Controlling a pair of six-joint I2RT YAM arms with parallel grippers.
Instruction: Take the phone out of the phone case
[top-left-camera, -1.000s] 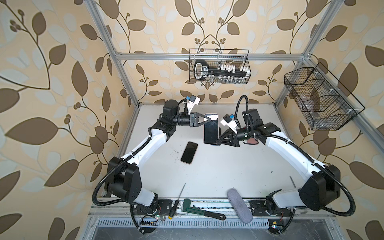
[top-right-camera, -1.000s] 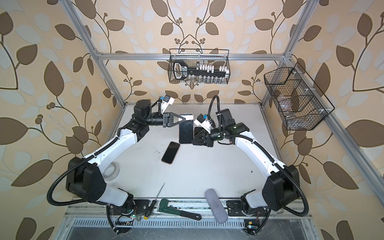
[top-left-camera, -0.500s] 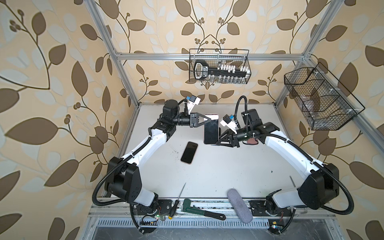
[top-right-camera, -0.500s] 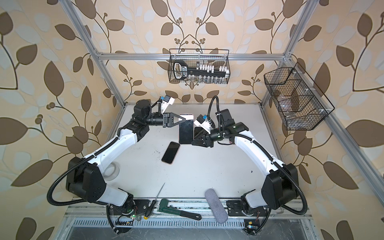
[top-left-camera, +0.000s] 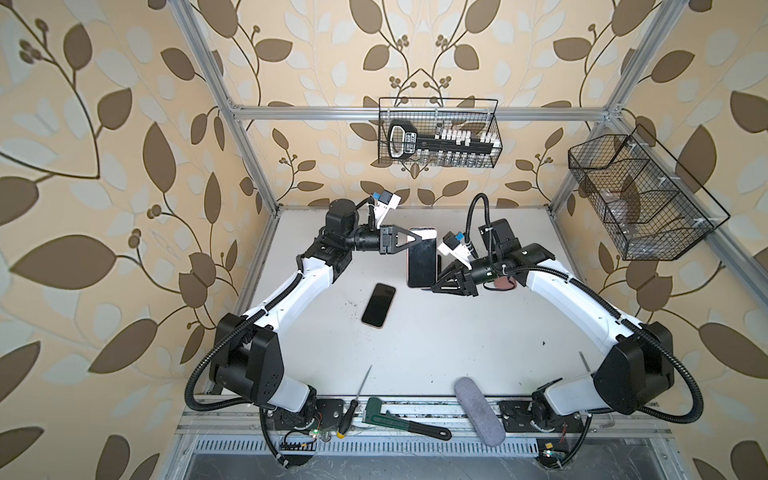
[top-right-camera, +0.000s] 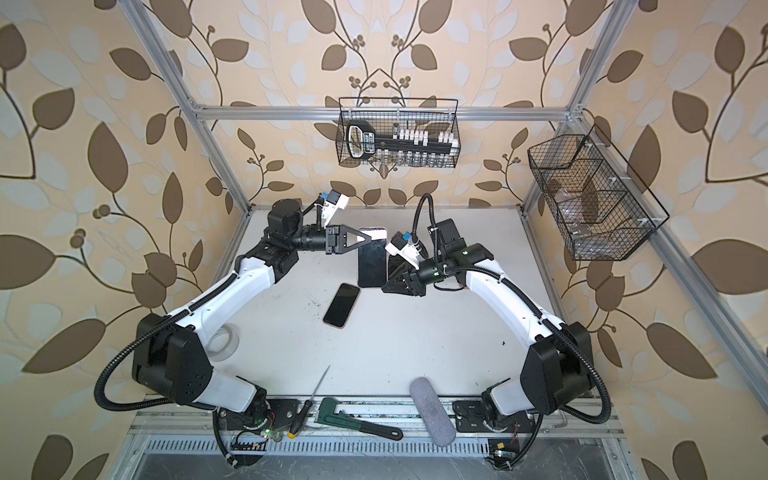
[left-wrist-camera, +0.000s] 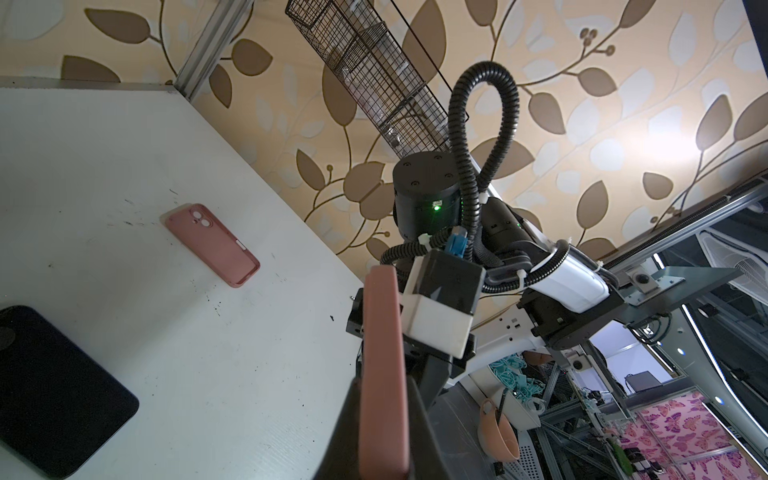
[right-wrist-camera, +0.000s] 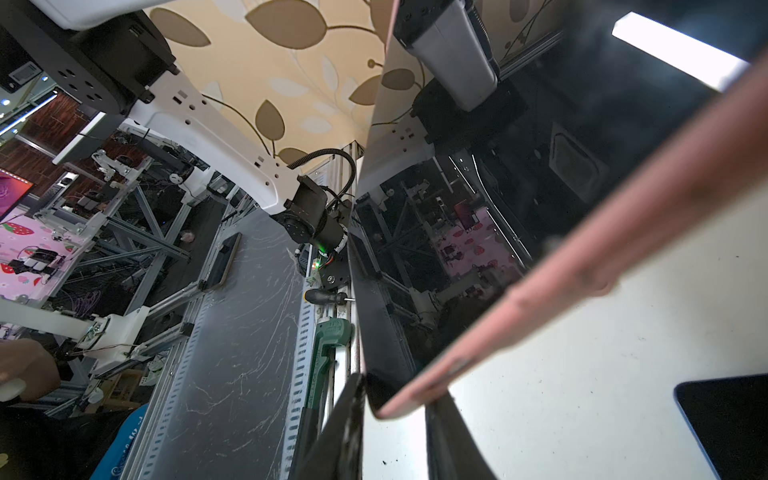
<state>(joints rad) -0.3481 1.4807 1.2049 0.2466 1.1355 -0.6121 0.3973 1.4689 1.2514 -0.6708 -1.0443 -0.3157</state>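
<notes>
Left gripper (top-left-camera: 420, 242): clamped shut on upper end of black phone (top-left-camera: 422, 261) in pink rubbery case (left-wrist-camera: 382, 365), held above white table (top-left-camera: 457, 332).
Right gripper (top-left-camera: 433, 287): jaws straddled case's lower corner; whether pinching, impossible to tell.

Leaf-patterned wallpaper (top-left-camera: 124, 166) surrounds a white tabletop (top-left-camera: 457, 332).
</notes>
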